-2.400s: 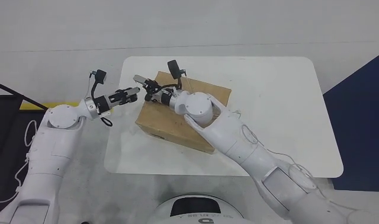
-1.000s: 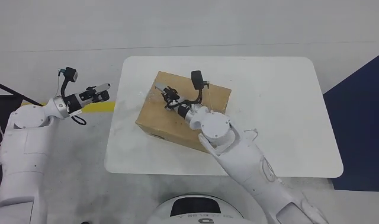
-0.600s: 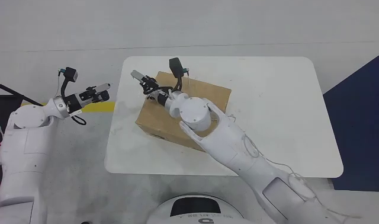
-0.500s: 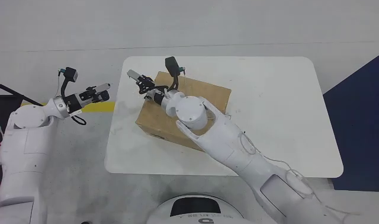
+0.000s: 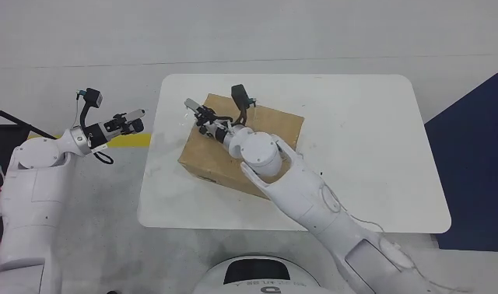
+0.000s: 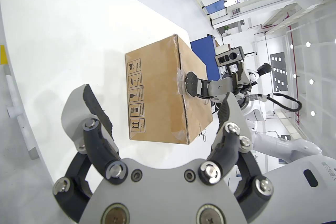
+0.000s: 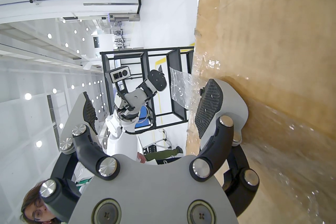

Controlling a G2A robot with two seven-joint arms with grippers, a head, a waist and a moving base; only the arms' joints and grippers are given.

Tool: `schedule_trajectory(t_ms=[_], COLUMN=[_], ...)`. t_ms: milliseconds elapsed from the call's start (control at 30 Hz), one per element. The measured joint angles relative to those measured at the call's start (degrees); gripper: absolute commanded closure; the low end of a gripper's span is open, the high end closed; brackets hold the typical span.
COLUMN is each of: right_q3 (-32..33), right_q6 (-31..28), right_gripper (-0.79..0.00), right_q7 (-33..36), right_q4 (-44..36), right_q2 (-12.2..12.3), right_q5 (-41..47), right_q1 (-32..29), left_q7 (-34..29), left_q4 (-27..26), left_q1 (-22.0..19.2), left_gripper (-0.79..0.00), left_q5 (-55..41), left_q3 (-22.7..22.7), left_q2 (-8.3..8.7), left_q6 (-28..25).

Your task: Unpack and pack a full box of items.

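Observation:
A closed brown cardboard box [image 5: 249, 150] stands on the left half of the white table [image 5: 358, 138], its top seam covered with clear tape. My right gripper [image 5: 199, 116] is at the box's far left top corner. It is open, and one finger pad [image 7: 208, 104] lies against the box's top [image 7: 262, 38] beside a loose flap of clear tape [image 7: 181, 91]. My left gripper [image 5: 129, 124] hangs off the table's left edge, open with nothing between its fingers [image 6: 92, 104], and faces the box [image 6: 157, 93] from a distance.
The box sits close to the table's left edge [image 5: 152, 162]. Bare table surface [image 6: 65, 25] lies between the left gripper and the box. A black metal rack [image 7: 147, 62] stands in the room behind the left arm.
The left gripper drew back from the box to beyond the table's left edge, then stayed still. The right gripper swung out past the box's corner and has come back over it.

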Motion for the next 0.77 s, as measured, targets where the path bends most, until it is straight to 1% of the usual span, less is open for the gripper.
schedule_trajectory(t_ms=[167,300,433,533,633,767], right_q3=[3.2,6.6,9.4,12.4,17.0,25.0], right_q6=[1.2,2.2,0.6,-3.8,-10.0,-18.3], right_gripper=[-0.785,-0.785,-0.785,-0.785,-0.785,-0.785], right_q7=[0.1,0.6,1.1,1.5,2.7,6.3], right_q4=[-7.7,-12.0,-17.7,-23.4,-29.1,-34.1], right_q2=[1.6,2.6,3.7,4.8,6.1,7.8], right_q5=[-3.8,-4.3,-6.4,-8.3,-9.9,-10.7], right_q1=[-5.9,-9.9,-14.4,-19.7,-26.1,-33.9], left_q7=[0.0,0.0,0.0,0.0,0.0,0.0], left_q4=[0.0,0.0,0.0,0.0,0.0,0.0], left_q1=[0.0,0.0,0.0,0.0,0.0,0.0], left_gripper=[-0.785,-0.785,-0.785,-0.785,-0.785,-0.785], left_q5=[0.0,0.0,0.0,0.0,0.0,0.0], left_q3=[0.0,0.0,0.0,0.0,0.0,0.0], left_q2=[0.0,0.0,0.0,0.0,0.0,0.0], left_q6=[0.0,0.0,0.0,0.0,0.0,0.0])
